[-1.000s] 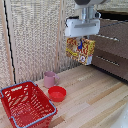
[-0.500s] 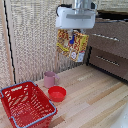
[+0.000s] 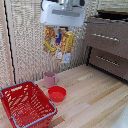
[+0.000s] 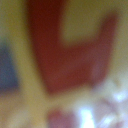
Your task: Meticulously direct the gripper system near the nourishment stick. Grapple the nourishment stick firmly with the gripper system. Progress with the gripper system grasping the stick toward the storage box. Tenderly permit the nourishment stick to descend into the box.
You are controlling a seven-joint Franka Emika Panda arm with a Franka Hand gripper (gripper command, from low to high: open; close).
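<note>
Hanging high above the table, the nourishment stick (image 3: 59, 44) is held clamped by the gripper system (image 3: 61, 26); carriage toward the storage box (image 3: 26, 105) is underway, lowering judged next

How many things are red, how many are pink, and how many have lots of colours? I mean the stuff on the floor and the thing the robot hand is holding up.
Red: 2, the basket and the small bowl.
Pink: 1, the mug.
Many colours: 1, the snack package hanging under the hand.
Total: 4.
</note>
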